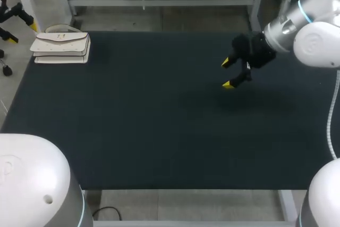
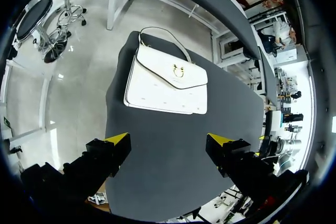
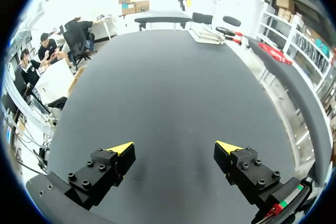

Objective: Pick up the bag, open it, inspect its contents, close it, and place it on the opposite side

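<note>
The white bag (image 1: pixel 61 48) lies flat with its flap shut at the ten o'clock corner of the counter (image 1: pixel 159 131), just ahead of the left tool (image 2: pixel 169 139), which stands wide and empty, while the right tool (image 1: pixel 227 73) hovers toward two o'clock, likewise spread wide.

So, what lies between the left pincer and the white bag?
Only bare table between the open left pincer and the bag, seen in the left wrist view.
</note>
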Robot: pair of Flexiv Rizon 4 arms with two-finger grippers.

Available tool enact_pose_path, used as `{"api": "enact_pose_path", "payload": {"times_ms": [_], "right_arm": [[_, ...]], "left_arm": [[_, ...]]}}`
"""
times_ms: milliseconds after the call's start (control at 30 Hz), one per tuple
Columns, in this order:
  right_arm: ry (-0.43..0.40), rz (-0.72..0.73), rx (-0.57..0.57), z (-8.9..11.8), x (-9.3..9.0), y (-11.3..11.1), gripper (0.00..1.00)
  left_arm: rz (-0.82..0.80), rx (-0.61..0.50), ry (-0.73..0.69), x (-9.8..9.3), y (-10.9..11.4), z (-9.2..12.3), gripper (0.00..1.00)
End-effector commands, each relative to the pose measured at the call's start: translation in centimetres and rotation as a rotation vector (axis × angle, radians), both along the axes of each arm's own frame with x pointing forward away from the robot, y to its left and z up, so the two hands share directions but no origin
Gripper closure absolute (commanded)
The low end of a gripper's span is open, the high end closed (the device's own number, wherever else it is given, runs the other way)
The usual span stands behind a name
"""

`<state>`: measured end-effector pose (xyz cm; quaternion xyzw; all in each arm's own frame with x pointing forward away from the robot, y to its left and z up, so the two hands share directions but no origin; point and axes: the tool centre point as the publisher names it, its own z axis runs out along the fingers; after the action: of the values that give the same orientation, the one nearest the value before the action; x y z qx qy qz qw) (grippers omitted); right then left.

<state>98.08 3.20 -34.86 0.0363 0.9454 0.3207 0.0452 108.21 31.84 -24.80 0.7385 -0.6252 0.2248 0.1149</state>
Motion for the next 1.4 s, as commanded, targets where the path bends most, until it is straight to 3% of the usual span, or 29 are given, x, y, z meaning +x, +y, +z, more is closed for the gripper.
{"api": "enact_pose_path", "payload": {"times_ms": [33, 367, 933, 1267, 1400], "right_arm": [[0.003, 0.010, 0.008, -0.7, 1.0, 0.0, 0.00], [0.005, 0.017, 0.015, -1.4, 1.7, 0.1, 0.00], [0.005, 0.017, 0.015, -1.4, 1.7, 0.1, 0.00], [0.005, 0.017, 0.015, -1.4, 1.7, 0.1, 0.00], [0.005, 0.017, 0.015, -1.4, 1.7, 0.1, 0.00]], "left_arm": [[-0.021, -0.026, 0.024, 0.5, 0.3, -0.5, 0.00], [0.029, -0.063, -0.010, 0.2, 1.5, -2.2, 0.00], [0.092, -0.194, -0.080, 5.5, 3.8, -6.6, 0.00], [0.090, -0.264, -0.099, 8.1, 3.9, -7.8, 0.00], [0.092, -0.293, -0.109, 8.8, 4.0, -8.2, 0.11]]}}
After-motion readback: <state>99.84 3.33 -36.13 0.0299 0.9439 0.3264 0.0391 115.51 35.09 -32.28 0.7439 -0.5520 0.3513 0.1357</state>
